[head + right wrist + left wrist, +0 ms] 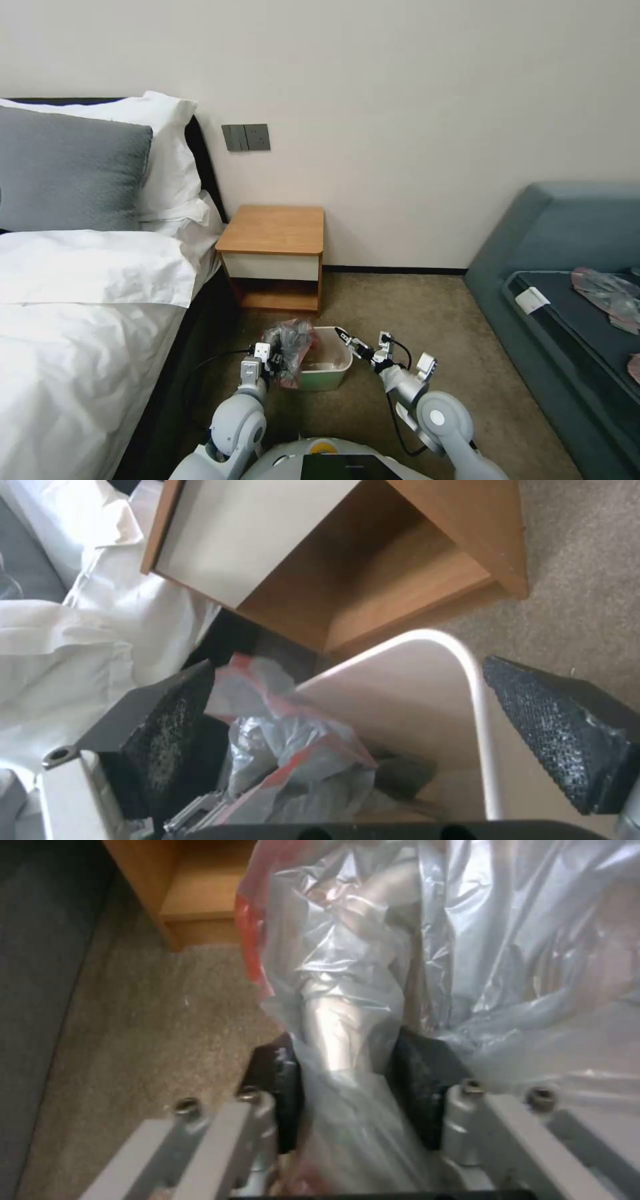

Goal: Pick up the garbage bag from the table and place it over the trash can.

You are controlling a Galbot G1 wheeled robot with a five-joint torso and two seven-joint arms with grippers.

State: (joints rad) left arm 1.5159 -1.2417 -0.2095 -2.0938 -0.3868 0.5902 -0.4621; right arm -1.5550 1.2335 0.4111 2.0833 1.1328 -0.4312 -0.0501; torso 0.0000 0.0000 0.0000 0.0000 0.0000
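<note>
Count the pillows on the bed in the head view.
2. A grey pillow stands in front, at the head of the bed; a white pillow leans behind it, on the nightstand's side. More may be hidden past the frame edge.

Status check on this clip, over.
Left gripper shut on garbage bag at trash can left rim. Right gripper open over far rim. Nothing blocking.

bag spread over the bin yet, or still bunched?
Bunched. The garbage bag hangs crumpled at the trash can's left rim, pinched in the left gripper; the cream inside shows bare.
</note>
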